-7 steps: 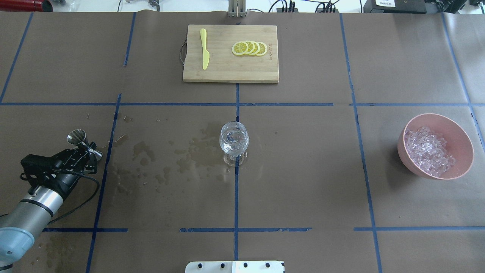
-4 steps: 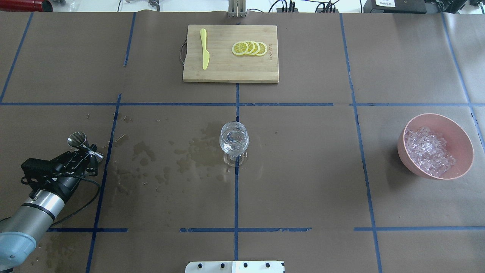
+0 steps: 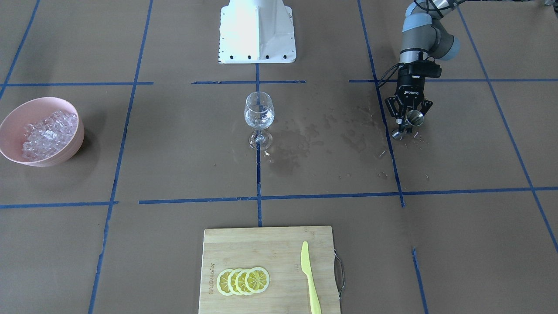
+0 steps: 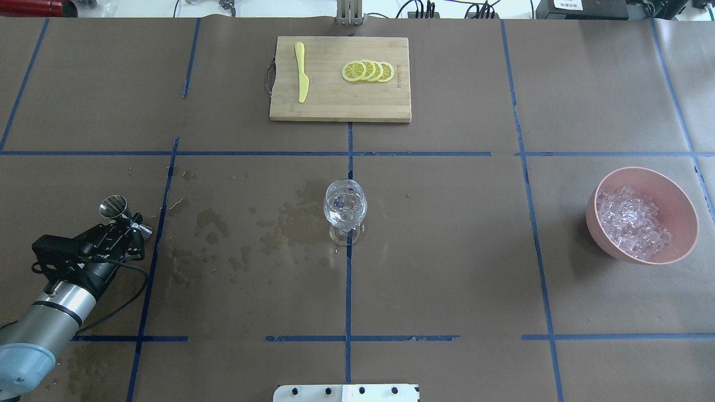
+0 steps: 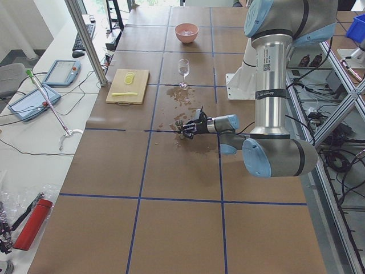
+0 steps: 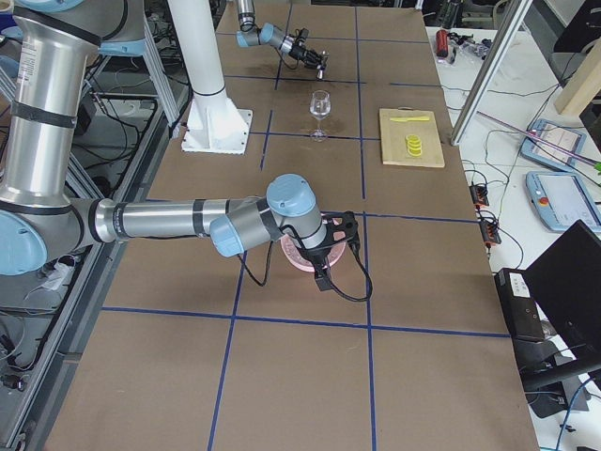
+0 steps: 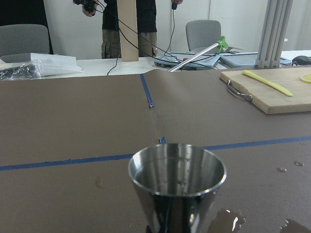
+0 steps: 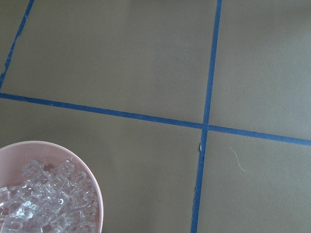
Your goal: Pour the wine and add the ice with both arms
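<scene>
My left gripper (image 4: 132, 224) is shut on the waist of a steel jigger (image 4: 114, 205) at the table's left side. The jigger stands upright just over the table (image 3: 414, 117), and its open cup fills the left wrist view (image 7: 177, 170). The stemmed glass (image 4: 345, 207) stands mid-table, with a little clear ice (image 3: 259, 117) glinting low in its bowl. The ice (image 4: 634, 223) is heaped in a pink bowl (image 4: 673, 195) at the right. My right gripper (image 6: 319, 252) hovers by that bowl. It shows only in the exterior right view, and it is open.
A wooden board (image 4: 339, 100) with lemon slices (image 4: 368, 71) and a yellow knife (image 4: 302, 72) lies at the far middle. Wet patches (image 4: 251, 231) spread between jigger and glass. The white base plate (image 3: 257, 30) sits at the near edge. A person (image 7: 129, 24) stands beyond the table.
The left arm drew back slightly toward the robot with the jigger still in its grip, then held still. The glass and the bowl did not move.
</scene>
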